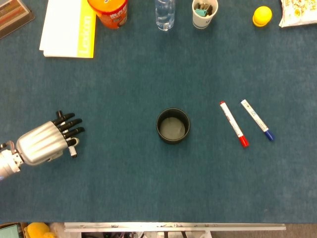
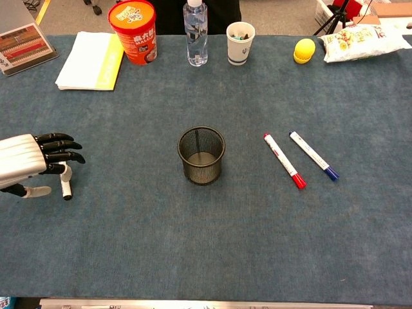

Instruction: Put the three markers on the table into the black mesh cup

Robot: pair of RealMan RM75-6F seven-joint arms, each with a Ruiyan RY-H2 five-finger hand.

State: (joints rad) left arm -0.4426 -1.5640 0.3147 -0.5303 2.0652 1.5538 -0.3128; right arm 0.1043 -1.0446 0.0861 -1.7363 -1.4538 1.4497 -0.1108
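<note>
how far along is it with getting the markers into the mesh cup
Nothing is done yet: the black mesh cup looks empty. In hand: the left hand is over the black-capped marker, fingers apart, with no clear grip visible. Left: that marker, plus the red-capped marker and blue-capped marker lying on the table to the cup's right.

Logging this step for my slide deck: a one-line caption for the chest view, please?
Left hand over the black-tipped white marker; black mesh cup empty, red-capped marker and blue-capped marker lying beside it.
</note>
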